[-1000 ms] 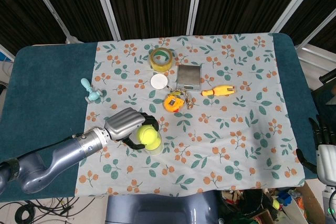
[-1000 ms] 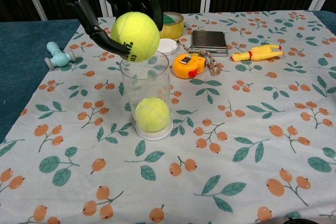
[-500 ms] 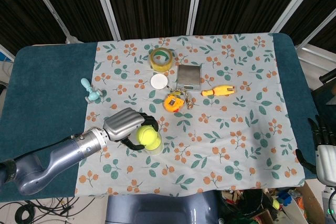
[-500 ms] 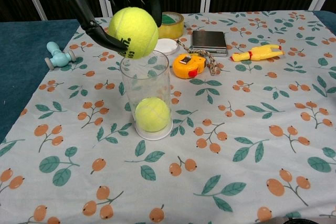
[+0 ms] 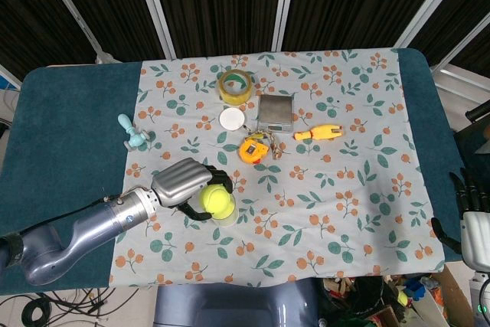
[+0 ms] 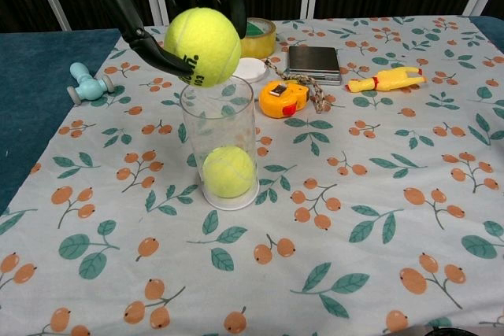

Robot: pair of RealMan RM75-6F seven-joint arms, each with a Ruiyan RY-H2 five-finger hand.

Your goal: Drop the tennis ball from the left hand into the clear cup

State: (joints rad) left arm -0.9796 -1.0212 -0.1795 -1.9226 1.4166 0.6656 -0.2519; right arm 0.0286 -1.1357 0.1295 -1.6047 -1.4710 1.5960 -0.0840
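The black fingers [image 6: 130, 17] of the left hand [image 5: 186, 181] are curling around a tennis ball [image 6: 202, 46], gripping it from behind and above. The ball is hanging just over the open mouth of the clear cup [image 6: 220, 141], its lower edge right at the rim; whether it is touching the rim cannot be told. It is bright yellow-green and fuzzy, with dark printed lettering on its lower left side. The cup is a tall, transparent, straight-sided tumbler standing upright, and 1 second tennis ball [image 6: 228, 171] is sitting at its bottom.

The table [image 5: 69, 124] is wearing a dark teal cover, and a pale cloth [image 6: 370, 218] printed with orange berries and green leaves is lying across most of it. Behind the table, dark slatted panels [image 5: 214, 5] are standing between white frame bars.

Farther back on the cloth are resting a roll of yellow tape [image 5: 235, 86], a small grey scale [image 5: 275, 112], a yellow rubber chicken [image 5: 318, 133], an orange tape measure [image 5: 251, 149], a white round lid [image 5: 230, 119] and, at the cloth's left edge, a small teal toy [image 5: 132, 134].

The right hand [image 5: 473, 216] is showing at the right edge of the head view, off the table, dark fingers pointing upward; how they are set cannot be told
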